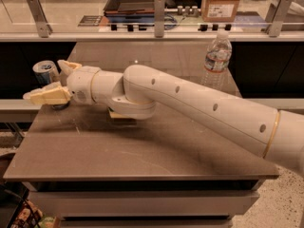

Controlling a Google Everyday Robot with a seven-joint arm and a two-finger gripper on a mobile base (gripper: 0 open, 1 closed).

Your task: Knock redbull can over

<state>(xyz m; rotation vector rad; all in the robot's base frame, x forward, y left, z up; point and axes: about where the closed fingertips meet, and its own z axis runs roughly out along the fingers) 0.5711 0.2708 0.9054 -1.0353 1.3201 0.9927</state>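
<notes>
Camera view | redbull can is being bracketed, upright, at 10 o'clock on worktop | gripper fingers spread wide | toppling is not yet done

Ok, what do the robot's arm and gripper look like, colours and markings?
The arm is a thick, smooth off-white tube with rounded joints, small dark dots along its side and a thin tan ring near its base end. No cables show. The gripper, at the left edge of the table by the redbull can, has two pale yellow fingers.
</notes>
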